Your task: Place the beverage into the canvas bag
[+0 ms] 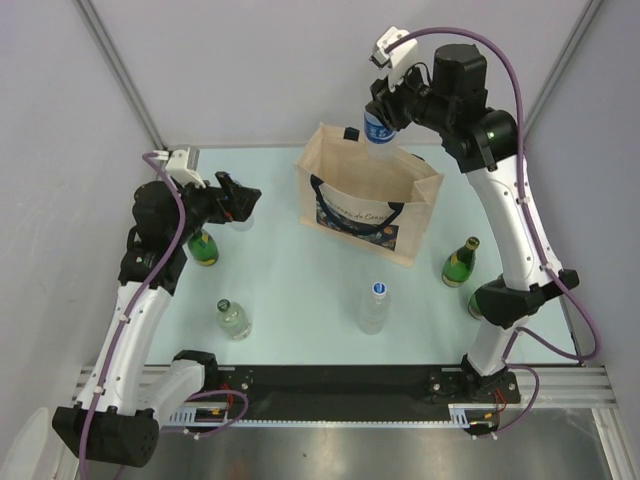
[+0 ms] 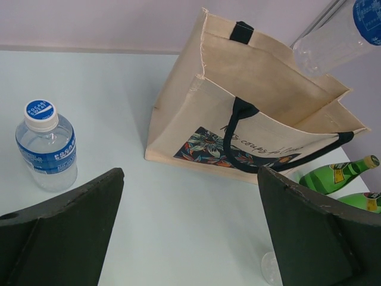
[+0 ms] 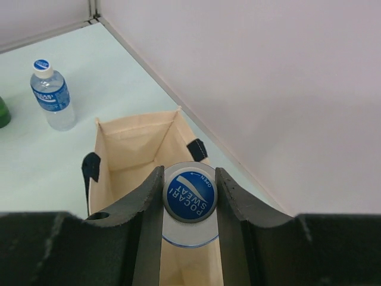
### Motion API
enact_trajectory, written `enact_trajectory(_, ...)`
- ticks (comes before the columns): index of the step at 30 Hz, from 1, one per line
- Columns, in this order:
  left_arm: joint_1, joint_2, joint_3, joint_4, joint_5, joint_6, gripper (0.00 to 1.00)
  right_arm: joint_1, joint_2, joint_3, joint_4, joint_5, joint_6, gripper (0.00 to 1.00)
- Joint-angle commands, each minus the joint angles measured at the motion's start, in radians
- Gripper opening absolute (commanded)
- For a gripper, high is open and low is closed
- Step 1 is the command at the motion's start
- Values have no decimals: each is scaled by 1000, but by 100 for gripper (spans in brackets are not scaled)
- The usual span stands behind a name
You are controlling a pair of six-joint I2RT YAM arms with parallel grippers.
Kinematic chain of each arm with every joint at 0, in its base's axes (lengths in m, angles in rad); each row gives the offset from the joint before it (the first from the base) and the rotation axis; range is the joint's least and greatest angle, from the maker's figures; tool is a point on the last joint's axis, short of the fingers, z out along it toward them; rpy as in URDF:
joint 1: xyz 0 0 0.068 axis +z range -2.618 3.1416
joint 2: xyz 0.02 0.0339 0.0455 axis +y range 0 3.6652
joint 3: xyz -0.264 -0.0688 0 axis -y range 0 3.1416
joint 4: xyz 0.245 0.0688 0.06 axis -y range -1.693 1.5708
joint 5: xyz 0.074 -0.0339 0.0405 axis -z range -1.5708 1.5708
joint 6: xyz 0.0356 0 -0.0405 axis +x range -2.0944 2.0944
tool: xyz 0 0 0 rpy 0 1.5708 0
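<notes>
The right end effector (image 1: 386,112) is up over the back of the desk (image 1: 300,285), pinching a clear beverage bottle (image 1: 380,130) with a blue label. From its wrist camera, the 2 dark fingers (image 3: 149,208) press against either side of the bottle's neck, just under the blue cap. Straight below is the open mouth of the canvas bag (image 1: 365,200).

The bag stands upright near the middle of the desk, its dark printed panel and navy handles facing the arm bases. Seen from the left wrist, the held bottle hangs tilted, with its base close to the bag's far rim and not down inside.

The left end effector (image 1: 240,200) hovers over the left side of the desk, well apart from the bag, jaws spread wide and holding nothing.

Another blue-capped clear bottle (image 1: 374,308) stands on the desk in front of the bag. A green bottle (image 1: 460,263) stands to the bag's right.
</notes>
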Motion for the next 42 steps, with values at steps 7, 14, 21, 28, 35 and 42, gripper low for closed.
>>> enact_trajectory(7, 7, -37, -8, 32, 19, 3, 100, 18, 78, 74, 252, -31, 36, 0)
enact_trajectory(14, 7, -47, -16, 26, 16, 1, 100, 15, 198, 93, 296, -80, 139, 0)
enact_trajectory(21, 7, -65, -35, 6, 7, 1, 100, 3, 317, 81, 391, -96, 244, 0)
enact_trajectory(28, 7, -60, -25, -17, -7, 15, 100, 3, 403, -5, 551, -91, 300, 0)
enact_trajectory(35, 7, -56, -25, -23, -16, 23, 100, 9, 430, -114, 645, -90, 285, 0)
enact_trajectory(42, 7, -31, -19, -20, -13, 27, 100, 16, 382, -333, 767, -114, 233, 25)
